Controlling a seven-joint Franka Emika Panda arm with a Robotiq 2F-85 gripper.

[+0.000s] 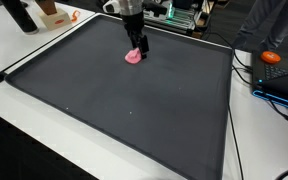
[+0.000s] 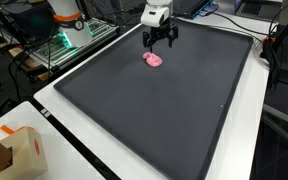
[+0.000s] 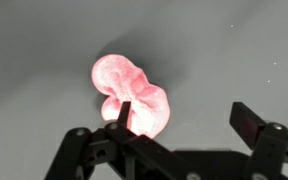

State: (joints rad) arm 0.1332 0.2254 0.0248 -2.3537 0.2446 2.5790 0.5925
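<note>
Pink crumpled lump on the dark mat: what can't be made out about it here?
- Wrist view: a finger of the open black gripper covers the pink crumpled lump's lower edge; contact cannot be told.
- Wrist view: glare washes out its surface, so material is unclear.
- Both exterior views: the lump is too small to show its shape.

The claw [image 2: 160, 43] hangs low, pointing down, jaws spread wide.

white table [image 1: 14, 45], dark mat [image 1: 134, 100] (matte), perhaps cardboard box [image 2: 24, 150]
</note>
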